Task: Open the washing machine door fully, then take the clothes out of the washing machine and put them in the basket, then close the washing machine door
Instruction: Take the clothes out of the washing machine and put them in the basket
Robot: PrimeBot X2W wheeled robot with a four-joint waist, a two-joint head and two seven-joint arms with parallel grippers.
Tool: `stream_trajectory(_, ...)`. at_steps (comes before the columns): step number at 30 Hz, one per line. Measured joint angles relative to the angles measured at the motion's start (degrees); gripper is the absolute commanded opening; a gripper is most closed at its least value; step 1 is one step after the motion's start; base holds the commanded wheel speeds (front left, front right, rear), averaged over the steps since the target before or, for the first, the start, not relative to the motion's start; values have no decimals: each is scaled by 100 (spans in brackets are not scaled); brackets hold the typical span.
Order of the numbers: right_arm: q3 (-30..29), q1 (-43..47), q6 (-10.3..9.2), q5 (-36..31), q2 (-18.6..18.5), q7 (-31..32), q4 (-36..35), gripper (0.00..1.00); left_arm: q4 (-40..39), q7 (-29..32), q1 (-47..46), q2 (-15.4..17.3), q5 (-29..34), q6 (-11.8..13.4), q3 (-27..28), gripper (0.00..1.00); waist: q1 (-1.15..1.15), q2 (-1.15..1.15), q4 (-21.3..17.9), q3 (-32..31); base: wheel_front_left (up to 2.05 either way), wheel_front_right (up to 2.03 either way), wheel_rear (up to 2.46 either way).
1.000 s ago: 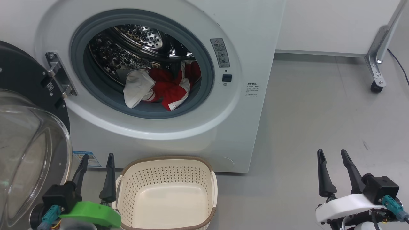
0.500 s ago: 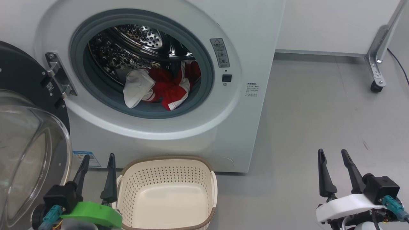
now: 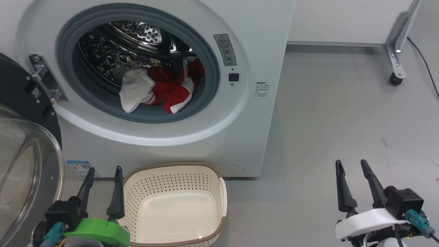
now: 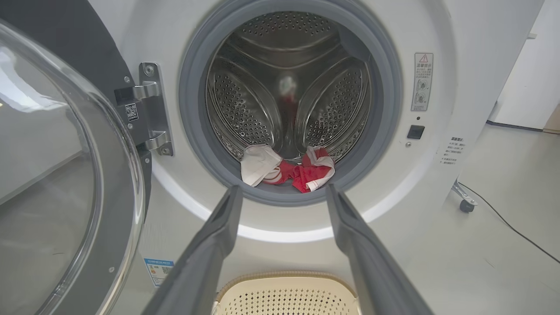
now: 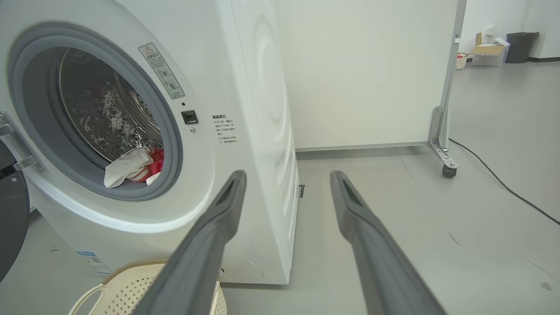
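Head view, door: large round washing machine door [image 3: 17,99], glossy black rim and clear glass bowl, stands swung open at left.
Head view, load: red-and-white clothes [image 3: 164,91] lie low in the perforated steel drum [image 3: 137,31] of the big white front-loading washing machine [image 3: 260,51].
Head view, basket: small cream perforated plastic basket [image 3: 171,165], empty, on the grey floor [image 3: 325,120] just before the machine.
Head view, grippers: left gripper [image 3: 105,169] just beside the basket's left side; right gripper [image 3: 350,163] well apart to the right, over the floor. Both spread wide, holding nothing.
Left wrist view: jaws frame the clothes at the drum mouth; basket rim below.
Right wrist view: jaws point past the machine's right front corner.

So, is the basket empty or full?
Empty: the basket shows its bare cream floor; the clothes lie in the drum.
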Motion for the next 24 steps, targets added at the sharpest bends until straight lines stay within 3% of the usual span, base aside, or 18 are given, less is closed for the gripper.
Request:
stream_trajectory(14, 77, -195, 1, -27, 4, 0, -186, 100, 19, 222, -454, 36, -101, 99, 257, 100, 0, 0, -528, 653, 0, 0, 0)
stream_trajectory(24, 165, -469, 3, -41, 60, 0, -322, 100, 103, 773, -1358, 361, -245, 237, 575, 100, 0, 0, -1060, 1293, 0, 0, 0)
